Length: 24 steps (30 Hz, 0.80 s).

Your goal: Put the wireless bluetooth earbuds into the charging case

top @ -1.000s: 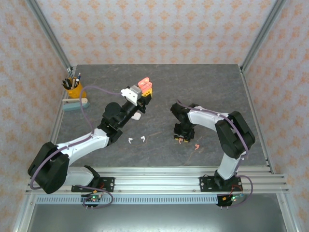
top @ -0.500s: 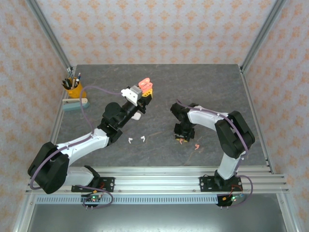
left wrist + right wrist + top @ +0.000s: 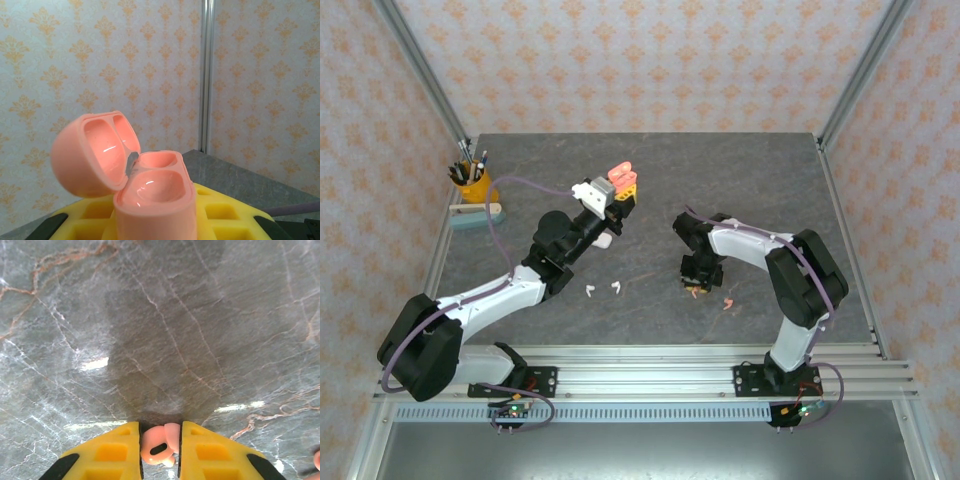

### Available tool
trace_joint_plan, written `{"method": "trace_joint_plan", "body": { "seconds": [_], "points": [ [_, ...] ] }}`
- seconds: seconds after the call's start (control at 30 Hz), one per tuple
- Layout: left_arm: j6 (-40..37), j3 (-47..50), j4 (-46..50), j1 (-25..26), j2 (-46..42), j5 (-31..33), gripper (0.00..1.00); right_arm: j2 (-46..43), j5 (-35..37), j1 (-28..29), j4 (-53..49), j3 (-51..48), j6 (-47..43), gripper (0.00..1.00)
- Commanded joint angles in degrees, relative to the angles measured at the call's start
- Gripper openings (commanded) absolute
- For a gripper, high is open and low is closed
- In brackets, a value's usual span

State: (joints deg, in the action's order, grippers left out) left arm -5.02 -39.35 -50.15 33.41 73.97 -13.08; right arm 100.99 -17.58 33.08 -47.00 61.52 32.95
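Left gripper (image 3: 620,190), jaws drawn tight on the base of the salmon-pink charging case (image 3: 152,192): holds it raised over the middle of the table (image 3: 750,170), lid hinged back and both wells bare, presumably to offer a steady, upturned target. Right gripper (image 3: 696,284), low over the marble top, jaws narrow and pinching a salmon-pink earbud (image 3: 159,444): appears to touch both yellow pads (image 3: 107,450) and to sit at tabletop level, not yet lifted. Grips across the bud's body, likely to leave one end free for entering a well. Just to the right on the table: second salmon-pink earbud (image 3: 726,303). Well apart, near the left arm: two white earbuds (image 3: 591,291), loose. Judged early in the task, nothing seated yet. Calls next for a lift and a carry across to the open case.
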Motion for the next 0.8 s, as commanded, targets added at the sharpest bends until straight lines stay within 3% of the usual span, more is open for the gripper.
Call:
{"method": "trace_joint_plan", "body": {
  "seconds": [0.0,0.77],
  "points": [
    [-0.3,-1.9,-0.5,0.3,-1.3,-0.4,0.00,-0.9,1.9,0.3,3.1,-0.3,-0.7,0.19],
    [-1.6,-2.7,2.8,0.3,-3.1,0.0,0.00,-14.1,8.0,0.2,0.3,12.5,-3.0,0.20]
  ]
}}
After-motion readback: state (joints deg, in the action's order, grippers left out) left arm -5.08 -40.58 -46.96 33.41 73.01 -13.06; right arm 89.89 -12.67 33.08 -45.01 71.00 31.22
